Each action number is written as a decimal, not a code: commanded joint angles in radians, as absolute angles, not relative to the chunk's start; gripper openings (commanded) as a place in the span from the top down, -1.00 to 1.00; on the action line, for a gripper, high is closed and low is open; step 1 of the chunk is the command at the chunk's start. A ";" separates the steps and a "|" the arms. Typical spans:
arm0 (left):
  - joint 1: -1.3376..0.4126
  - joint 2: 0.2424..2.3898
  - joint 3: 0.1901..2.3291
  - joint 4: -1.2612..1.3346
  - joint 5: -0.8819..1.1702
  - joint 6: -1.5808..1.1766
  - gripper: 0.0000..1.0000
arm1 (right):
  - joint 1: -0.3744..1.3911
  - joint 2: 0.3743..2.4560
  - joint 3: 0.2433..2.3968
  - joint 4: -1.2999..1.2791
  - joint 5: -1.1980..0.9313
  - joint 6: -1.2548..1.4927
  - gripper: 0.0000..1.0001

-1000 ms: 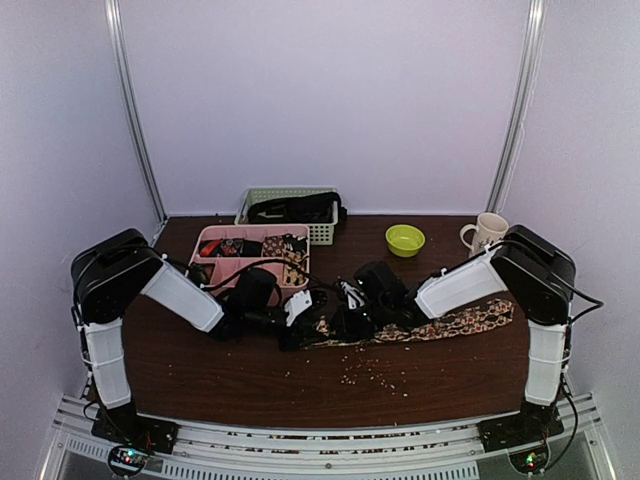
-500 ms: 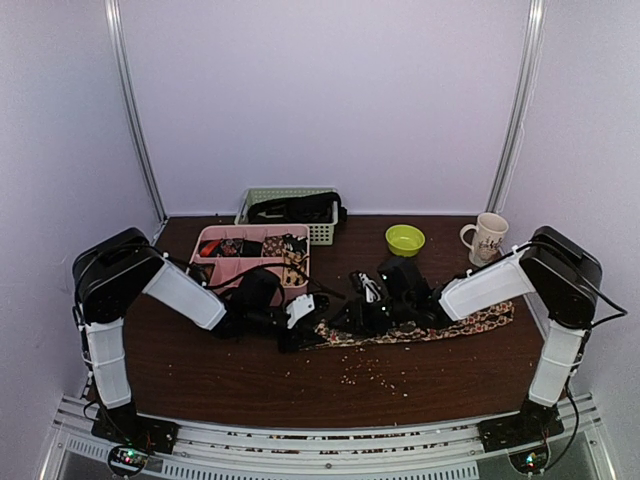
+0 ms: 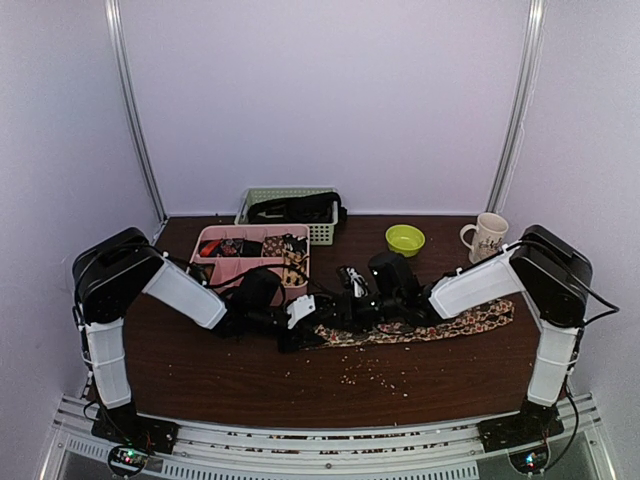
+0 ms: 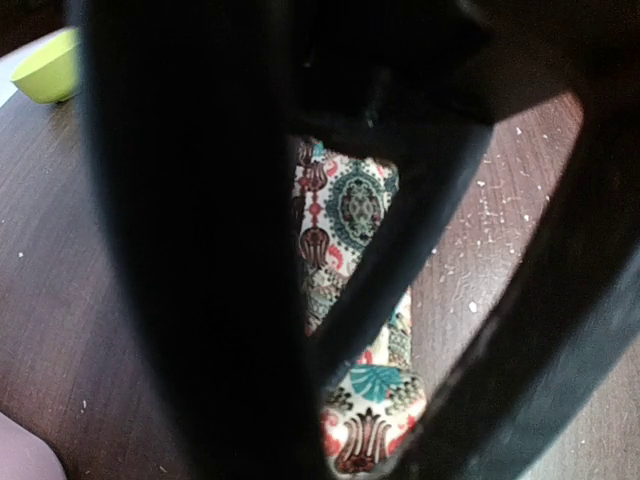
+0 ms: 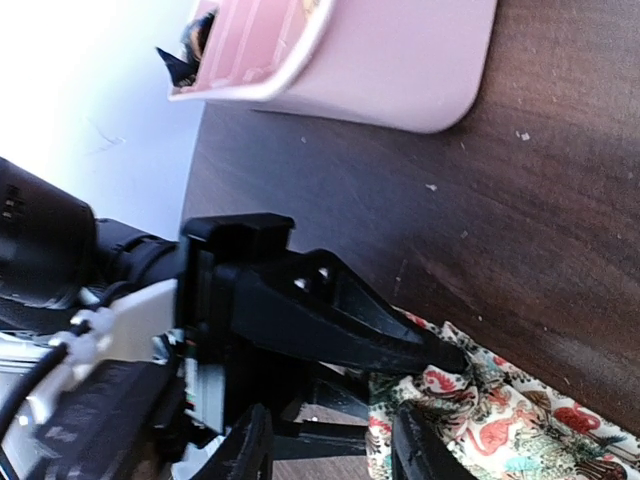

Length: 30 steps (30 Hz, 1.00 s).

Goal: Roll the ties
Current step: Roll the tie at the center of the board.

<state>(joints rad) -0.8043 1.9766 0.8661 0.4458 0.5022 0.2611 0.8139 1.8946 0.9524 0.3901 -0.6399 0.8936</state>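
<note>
**Your left gripper (image 3: 318, 322) grasps the tie (image 3: 452, 322); right gripper (image 5: 330, 442) released**

The pinched end bunches just off the front right corner of the pink tray (image 3: 250, 231). The rest lies flat on the table (image 3: 200, 372), running farther right. Its cloth is cream with red and teal motifs. The tray holds patterned and dark rolls, and the green basket (image 3: 322, 236) behind it holds something black.

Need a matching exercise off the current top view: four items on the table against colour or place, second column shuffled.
1. bowl
2. mug
3. basket
4. tie

A. patterned, stretched out flat
B. pale green lattice, black items inside
C. lime green, round
D. cream, farthest right at the back

Pairs: 1-C, 2-D, 3-B, 4-A
</note>
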 commanded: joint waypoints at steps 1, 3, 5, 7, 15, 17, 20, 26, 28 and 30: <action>-0.806 2.001 0.862 0.333 0.472 0.273 0.30 | 0.822 1.920 0.984 0.285 -0.596 0.840 0.19; -0.806 2.002 0.864 0.333 0.472 0.273 0.29 | 0.823 1.921 0.986 0.246 -0.572 0.819 0.19; -0.805 2.003 0.864 0.334 0.473 0.274 0.29 | 0.823 1.917 0.989 0.215 -0.549 0.806 0.19; -0.805 2.003 0.867 0.332 0.475 0.274 0.29 | 0.824 1.912 0.990 0.179 -0.527 0.791 0.14; -0.805 2.003 0.868 0.333 0.477 0.274 0.25 | 0.824 1.899 0.999 0.144 -0.493 0.768 0.17; -0.805 2.001 0.870 0.334 0.473 0.272 0.19 | 0.826 1.903 1.003 0.163 -0.512 0.774 0.42; -0.801 1.983 0.845 0.372 0.469 0.255 0.01 | 0.828 1.912 1.008 0.175 -0.534 0.781 0.94; -0.762 1.833 0.709 0.488 0.439 0.243 -0.27 | 0.824 1.922 0.974 0.198 -0.534 0.798 1.00; -0.761 1.800 0.688 0.469 0.412 0.262 -0.31 | 0.825 1.926 0.968 0.201 -0.532 0.800 1.00; -0.759 1.792 0.681 0.449 0.397 0.273 -0.33 | 0.824 1.930 0.966 0.197 -0.530 0.796 1.00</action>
